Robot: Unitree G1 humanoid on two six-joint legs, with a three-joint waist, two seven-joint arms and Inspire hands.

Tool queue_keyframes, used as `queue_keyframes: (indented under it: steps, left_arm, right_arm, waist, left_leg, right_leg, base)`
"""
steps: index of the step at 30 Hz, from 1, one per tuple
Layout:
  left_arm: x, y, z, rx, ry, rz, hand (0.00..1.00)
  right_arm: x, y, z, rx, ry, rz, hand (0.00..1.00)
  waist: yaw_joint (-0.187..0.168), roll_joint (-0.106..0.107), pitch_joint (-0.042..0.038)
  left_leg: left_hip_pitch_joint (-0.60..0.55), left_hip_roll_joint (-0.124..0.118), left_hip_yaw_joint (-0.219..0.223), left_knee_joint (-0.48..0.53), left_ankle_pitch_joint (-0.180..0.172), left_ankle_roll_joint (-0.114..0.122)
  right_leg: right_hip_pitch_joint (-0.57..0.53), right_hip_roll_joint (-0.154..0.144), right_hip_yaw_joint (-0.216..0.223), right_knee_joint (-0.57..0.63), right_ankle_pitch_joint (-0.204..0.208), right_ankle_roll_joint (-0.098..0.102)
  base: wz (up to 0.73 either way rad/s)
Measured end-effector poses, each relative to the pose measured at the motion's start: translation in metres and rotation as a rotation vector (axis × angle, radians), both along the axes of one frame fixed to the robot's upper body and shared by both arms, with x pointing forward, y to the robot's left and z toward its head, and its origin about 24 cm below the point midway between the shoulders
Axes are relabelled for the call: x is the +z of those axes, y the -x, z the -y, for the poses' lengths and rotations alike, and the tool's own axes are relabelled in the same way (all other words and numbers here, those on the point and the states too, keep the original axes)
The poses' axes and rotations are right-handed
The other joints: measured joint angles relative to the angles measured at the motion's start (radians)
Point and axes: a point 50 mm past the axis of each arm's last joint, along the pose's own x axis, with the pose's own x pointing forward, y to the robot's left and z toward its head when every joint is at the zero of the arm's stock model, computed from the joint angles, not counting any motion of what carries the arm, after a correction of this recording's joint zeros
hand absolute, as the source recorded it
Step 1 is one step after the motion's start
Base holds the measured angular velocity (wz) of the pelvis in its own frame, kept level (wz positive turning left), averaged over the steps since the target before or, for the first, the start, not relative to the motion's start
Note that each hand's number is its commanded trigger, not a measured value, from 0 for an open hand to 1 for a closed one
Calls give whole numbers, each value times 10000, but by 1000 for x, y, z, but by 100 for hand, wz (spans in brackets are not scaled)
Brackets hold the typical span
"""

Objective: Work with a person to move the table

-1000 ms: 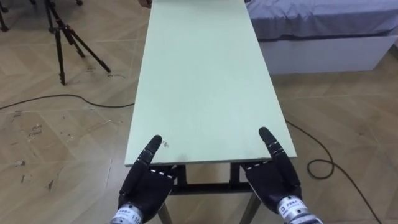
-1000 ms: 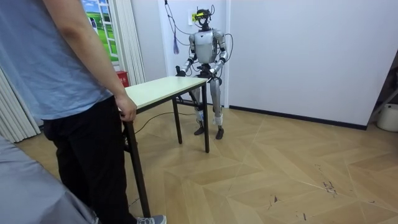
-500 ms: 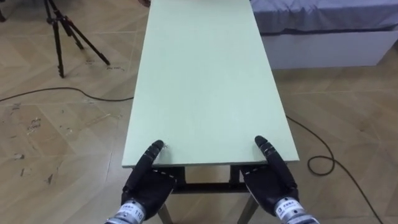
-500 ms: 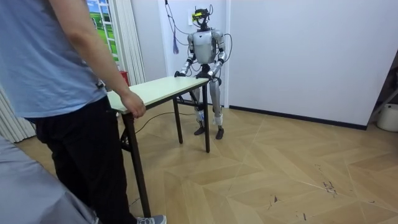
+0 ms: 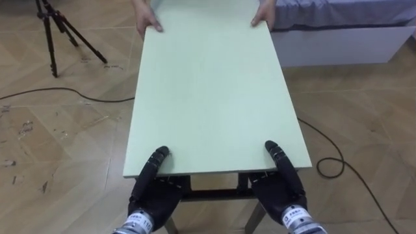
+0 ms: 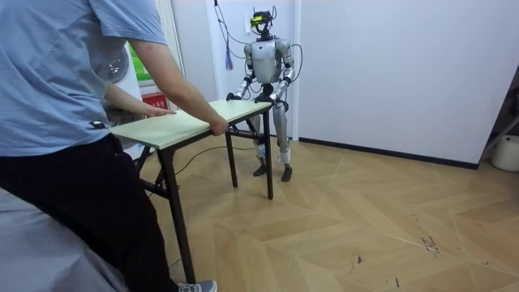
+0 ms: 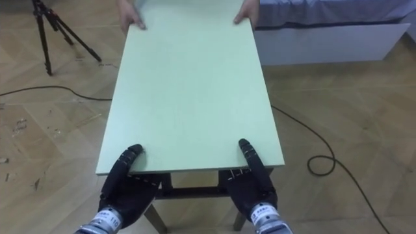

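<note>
A long pale green table [image 5: 214,97] runs away from me. My left hand [image 5: 156,195] sits at the left of its near edge and my right hand [image 5: 283,192] at the right. Each thumb lies on the top; the rest of each hand is tucked beneath the board. At the far end a person's two hands [image 5: 148,25] [image 5: 263,18] hold the long sides. In the room view the person [image 6: 73,97] leans over that end [image 6: 186,122], one hand [image 6: 217,127] round its edge, while I stand upright at the other end by the wall.
A black tripod [image 5: 55,26] stands on the wooden floor at the far left, with a dark cable [image 5: 65,97] running past it. A white bed base [image 5: 344,39] lies to the far right, with another cable loop [image 5: 331,166] on the floor beside the table.
The person has leaned forward and taken the table's far end with both hands. My view has shifted, so slightly less of the far end shows. My thumbs sit slightly closer to the edge.
</note>
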Motion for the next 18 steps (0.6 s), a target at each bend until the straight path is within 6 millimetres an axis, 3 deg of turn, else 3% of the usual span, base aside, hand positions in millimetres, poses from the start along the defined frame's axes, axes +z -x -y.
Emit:
queue_keyframes:
  steps: [13, 18]
  left_arm:
    - [0, -1, 1, -135, -389, 75, 100]
    - [7, -3, 3, -209, -568, 540, 100]
  right_arm:
    - [1, -1, 0, -19, 95, 85, 100]
    - [13, -1, 1, -92, 160, 648, 100]
  waist:
    - [70, 46, 3]
    - [364, 145, -12]
  left_leg:
    - [0, -7, 60, -48, 0, 0]
    - [-127, 8, 242, -44, 0, 0]
  right_leg:
    - [-59, 37, -12, 33, 1, 0]
    - [-237, 53, 62, 82, 26, -18]
  base:
    - [0]
    - [-5]
